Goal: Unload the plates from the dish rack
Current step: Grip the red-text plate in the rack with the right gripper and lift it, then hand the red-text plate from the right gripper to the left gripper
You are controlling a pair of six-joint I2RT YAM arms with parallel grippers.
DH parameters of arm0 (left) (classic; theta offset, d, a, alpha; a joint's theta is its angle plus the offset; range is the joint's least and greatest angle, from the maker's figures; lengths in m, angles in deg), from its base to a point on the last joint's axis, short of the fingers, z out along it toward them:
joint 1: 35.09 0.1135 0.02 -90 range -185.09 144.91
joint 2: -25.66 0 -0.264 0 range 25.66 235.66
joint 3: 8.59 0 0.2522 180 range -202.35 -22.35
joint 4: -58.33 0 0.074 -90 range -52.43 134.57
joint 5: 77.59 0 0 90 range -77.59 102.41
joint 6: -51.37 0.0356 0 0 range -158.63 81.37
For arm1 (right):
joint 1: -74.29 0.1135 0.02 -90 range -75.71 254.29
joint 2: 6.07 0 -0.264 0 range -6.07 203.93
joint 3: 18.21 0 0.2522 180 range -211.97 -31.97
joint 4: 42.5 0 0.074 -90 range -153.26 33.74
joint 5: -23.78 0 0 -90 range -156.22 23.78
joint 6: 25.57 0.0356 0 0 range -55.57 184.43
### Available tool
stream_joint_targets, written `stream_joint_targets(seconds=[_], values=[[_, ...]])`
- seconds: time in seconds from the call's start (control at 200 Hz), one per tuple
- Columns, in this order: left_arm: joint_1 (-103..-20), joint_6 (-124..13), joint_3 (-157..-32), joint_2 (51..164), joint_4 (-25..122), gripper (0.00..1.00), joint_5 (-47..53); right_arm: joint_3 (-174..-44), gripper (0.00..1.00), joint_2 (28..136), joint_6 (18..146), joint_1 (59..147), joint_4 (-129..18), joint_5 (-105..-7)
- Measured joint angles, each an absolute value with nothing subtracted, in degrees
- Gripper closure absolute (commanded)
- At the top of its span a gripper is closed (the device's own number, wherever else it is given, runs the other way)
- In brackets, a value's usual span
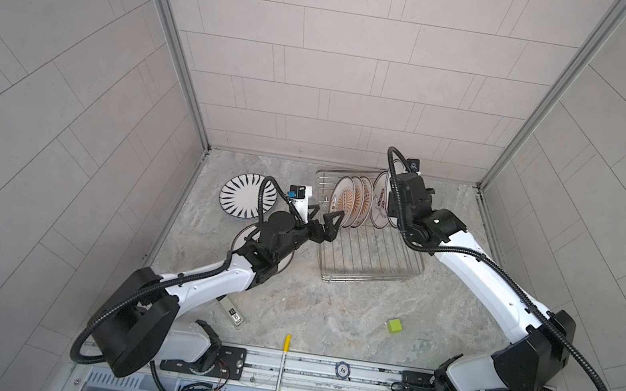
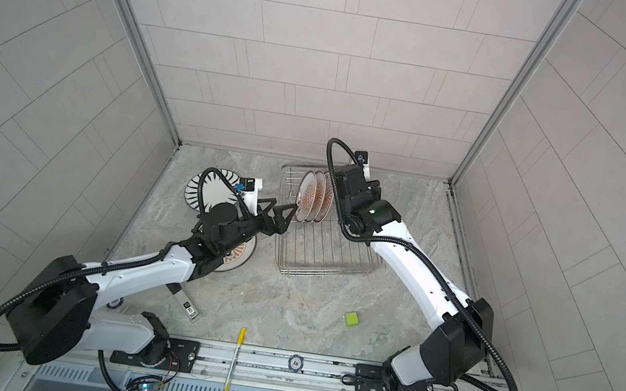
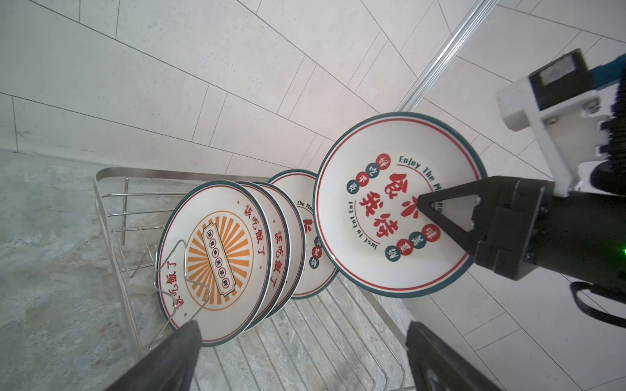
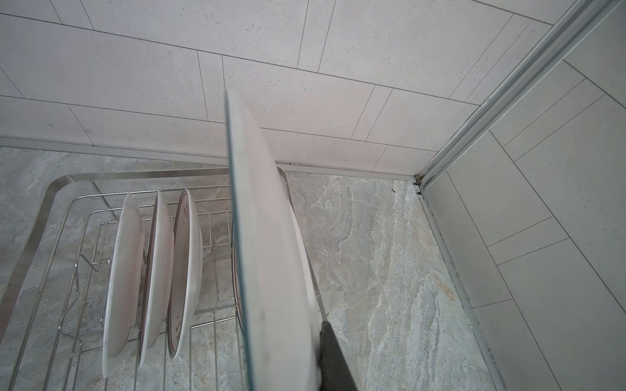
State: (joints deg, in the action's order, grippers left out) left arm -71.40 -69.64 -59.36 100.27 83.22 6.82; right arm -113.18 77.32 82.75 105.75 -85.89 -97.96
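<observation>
Mid-unload. Right pincer (image 3: 430, 210) clenched on a round white plate with red characters and a teal rim (image 3: 379, 210), raised over the silver wire dish rack (image 1: 368, 278). Four more stand slotted. Left pincer (image 1: 326, 213) released, beside rack. Next: carry to grey marble bench (image 1: 327, 312), lay flat.

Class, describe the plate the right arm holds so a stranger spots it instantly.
Look at the wire dish rack by the back wall. At the row's right end, it has red characters and is the only plate pinched in the right tool.
</observation>
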Motion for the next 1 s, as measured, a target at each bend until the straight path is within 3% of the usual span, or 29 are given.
stream_joint_targets(seconds=[0.395,0.836,1.001], values=[[-66.9,-72.0,-55.1,96.1,86.6,0.0,-0.6,-101.7,1.0,59.8,83.4,102.4,-79.3,-78.4],[-66.0,-76.2,-50.3,94.9,97.8,0.03,-10.3,-91.8,1.0,54.9,89.0,96.7,-67.5,-48.8],[-66.0,-77.9,-49.9,94.9,101.5,0.09,-12.9,-89.6,1.0,52.8,91.4,96.6,-62.5,-41.0]])
